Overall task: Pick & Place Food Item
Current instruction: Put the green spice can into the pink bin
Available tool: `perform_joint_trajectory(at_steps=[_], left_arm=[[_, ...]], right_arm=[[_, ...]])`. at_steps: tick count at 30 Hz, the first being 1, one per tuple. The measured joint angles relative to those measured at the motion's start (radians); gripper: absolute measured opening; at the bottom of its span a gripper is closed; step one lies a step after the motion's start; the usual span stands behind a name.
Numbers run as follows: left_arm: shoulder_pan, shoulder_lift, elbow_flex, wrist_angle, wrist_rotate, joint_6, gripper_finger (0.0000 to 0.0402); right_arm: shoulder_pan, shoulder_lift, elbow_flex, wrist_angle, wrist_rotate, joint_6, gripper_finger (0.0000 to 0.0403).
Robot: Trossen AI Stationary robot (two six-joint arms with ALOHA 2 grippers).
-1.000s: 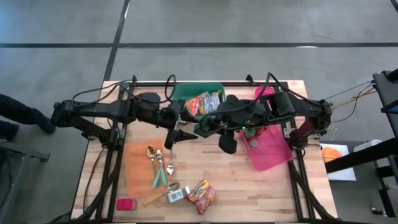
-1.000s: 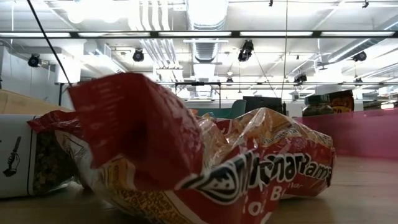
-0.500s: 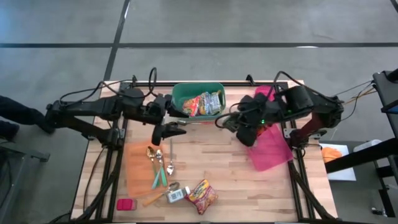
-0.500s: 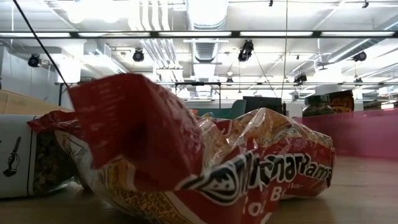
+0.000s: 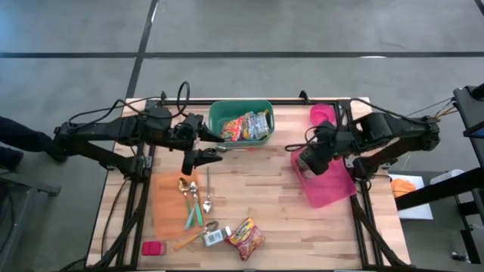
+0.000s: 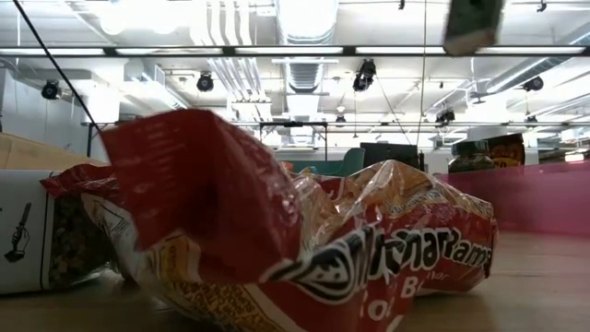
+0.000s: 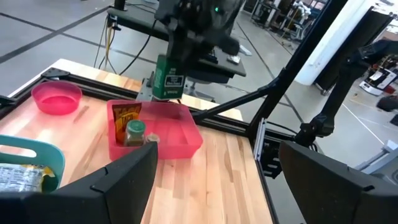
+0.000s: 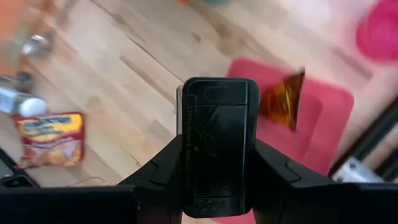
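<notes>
My right gripper (image 5: 308, 160) is shut on a green box with a white label (image 7: 168, 78), which also shows at the top of the low view (image 6: 473, 23). It hangs over the pink bin (image 5: 333, 189). That bin holds a green-lidded jar (image 7: 135, 132) and an orange packet (image 8: 280, 99). My left gripper (image 5: 208, 156) stands open and empty in front of the green bin (image 5: 219, 113), which holds food packets (image 5: 248, 125). A red-and-yellow noodle packet (image 5: 246, 238) lies flat near the table's front edge. My right gripper pinches the green box between its two fingers, one on each broad side (image 8: 189, 162). The fingers come from above, pointing steeply down. The box hangs upright below them, lifted clear above the pink bin.
A pink bowl (image 5: 321, 114) sits at the far right corner. Spoons (image 5: 195, 198) lie on an orange mat (image 5: 166, 208) at front left, beside a small bottle (image 5: 214, 236) and a red block (image 5: 153, 248). Bare wood lies between the two bins.
My right gripper has swung from the table's middle toward the right edge with the box, sinking and rolling its wrist, and now stands over the pink bin. My left gripper has drawn back a little toward the left edge.
</notes>
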Motion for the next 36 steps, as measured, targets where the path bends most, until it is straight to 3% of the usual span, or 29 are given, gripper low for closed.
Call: perform_joint_trajectory(at_steps=[7, 19, 27, 36], left_arm=[[0.0, 0.0, 0.0, -0.007, 0.0, -0.01, 0.0339], [0.0, 0.0, 0.0, -0.015, -0.024, -0.018, 0.0339], [0.0, 0.0, 0.0, -0.014, -0.027, -0.019, 0.0339], [0.0, 0.001, 0.0, -0.042, -0.027, -0.048, 0.0339]], right_arm=[[0.095, -0.056, -0.194, 0.027, -0.036, 0.197, 0.0118], [0.272, -0.05, -0.405, 0.09, -0.058, 0.535, 0.0118], [0.281, -0.048, -0.546, 0.249, -0.049, 0.594, 0.0118], [0.281, -0.048, -0.64, 0.294, -0.035, 0.624, 0.0118]])
